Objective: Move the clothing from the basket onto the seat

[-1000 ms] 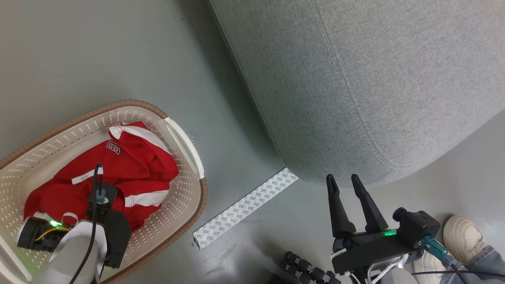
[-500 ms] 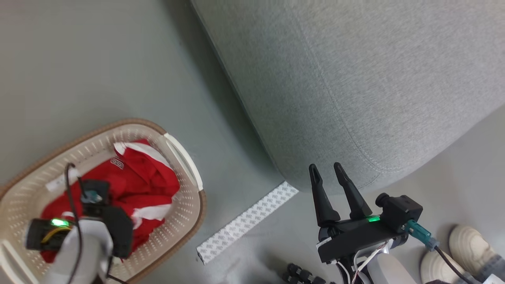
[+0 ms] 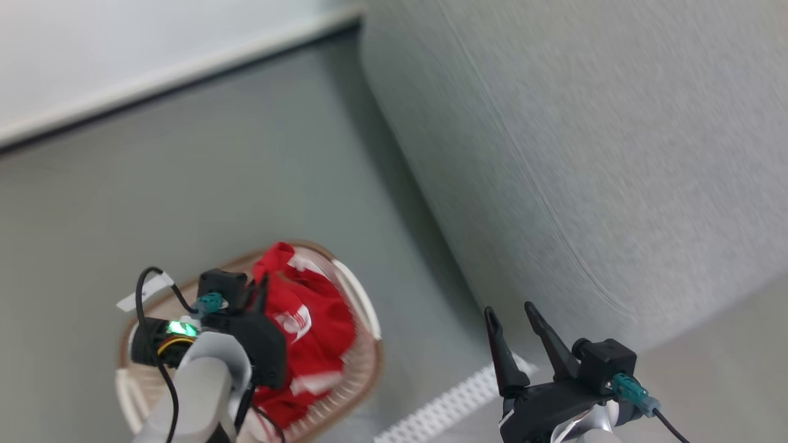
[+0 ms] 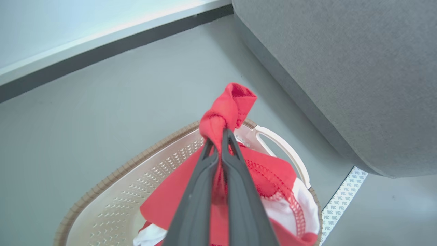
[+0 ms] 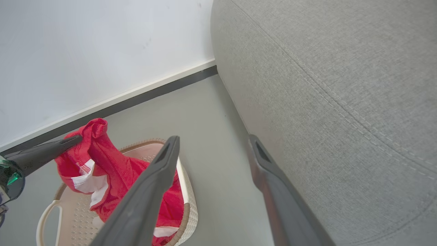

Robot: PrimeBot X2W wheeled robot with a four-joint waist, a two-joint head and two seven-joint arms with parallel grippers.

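My left gripper (image 4: 215, 136) is shut on a bunched fold of the red and white clothing (image 4: 232, 102). The clothing hangs from its tips, lifted partly out of the basket (image 4: 112, 177), with its lower part still inside. In the head view the left gripper (image 3: 261, 289) is over the basket (image 3: 371, 344) at the lower left, with the clothing (image 3: 308, 320) draped beside it. The grey seat (image 3: 585, 154) fills the right. My right gripper (image 3: 510, 311) stands open and holds nothing, near the seat's front edge. From the right wrist I see the clothing (image 5: 112, 167), the basket (image 5: 189, 205) and the seat (image 5: 324, 85).
A white wall with a dark baseboard (image 4: 112, 51) runs behind the basket. A patterned white tape strip (image 4: 341, 201) lies on the grey floor between the basket and the seat. A strip of open floor (image 3: 277, 172) separates the basket from the seat.
The left gripper has risen with the clothing, which lay flat in the basket before. The head view has tilted up, so the wall now shows. The right gripper stays open.
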